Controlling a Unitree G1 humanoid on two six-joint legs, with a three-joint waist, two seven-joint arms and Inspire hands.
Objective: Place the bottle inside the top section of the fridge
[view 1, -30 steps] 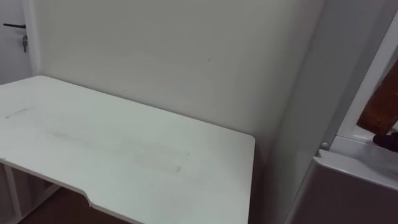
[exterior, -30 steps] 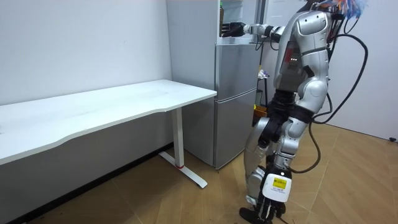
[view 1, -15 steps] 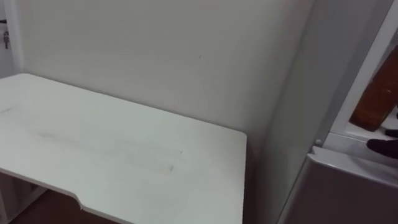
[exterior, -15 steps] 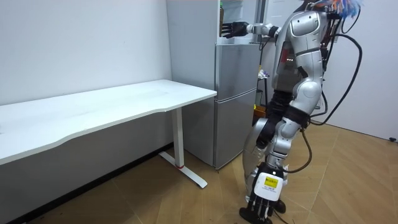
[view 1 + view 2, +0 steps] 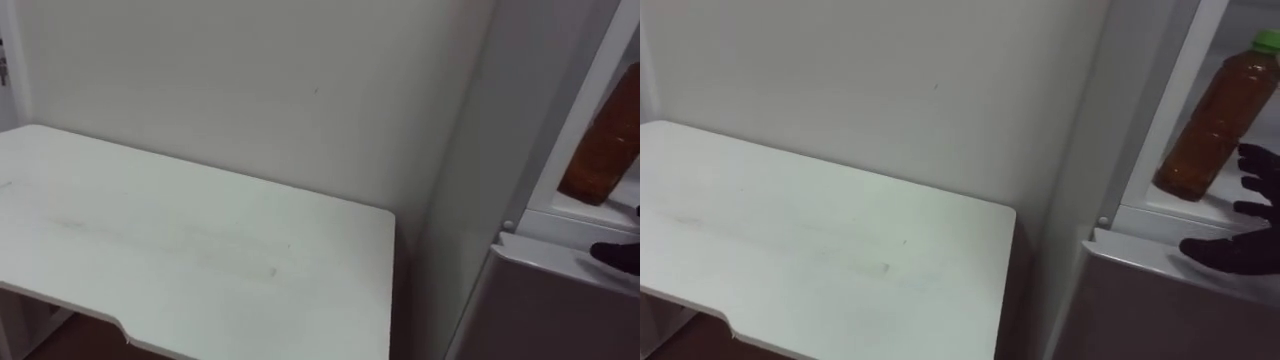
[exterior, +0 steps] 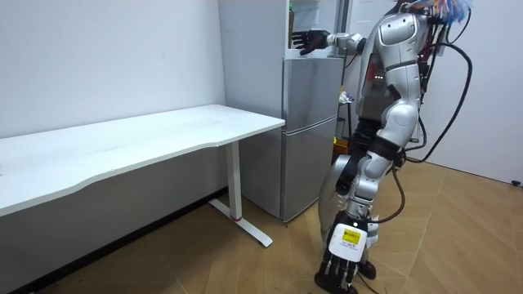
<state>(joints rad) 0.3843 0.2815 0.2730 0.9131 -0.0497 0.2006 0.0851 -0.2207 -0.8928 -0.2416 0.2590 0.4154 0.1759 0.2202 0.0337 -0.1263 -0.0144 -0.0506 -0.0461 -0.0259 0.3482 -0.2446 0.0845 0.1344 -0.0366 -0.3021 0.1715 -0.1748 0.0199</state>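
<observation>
While the bottle [image 5: 1215, 115] is standing in the fridge [image 5: 1150, 300], the right hand [image 5: 1240, 248] is hovering beside it, fingers [image 5: 1252, 158] spread, holding nothing; the left hand [image 6: 341, 260] is hanging loose.

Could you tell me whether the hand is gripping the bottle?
No: the right hand is open, apart from the bottle standing in the upper fridge.

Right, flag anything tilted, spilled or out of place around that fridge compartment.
Nothing stands out. The bottle stands inside the upper fridge, in line with its frame, green cap on, and no spill shows. The right robot hand is open beside it, fingers not curled round it. The white table looks fine too.
</observation>
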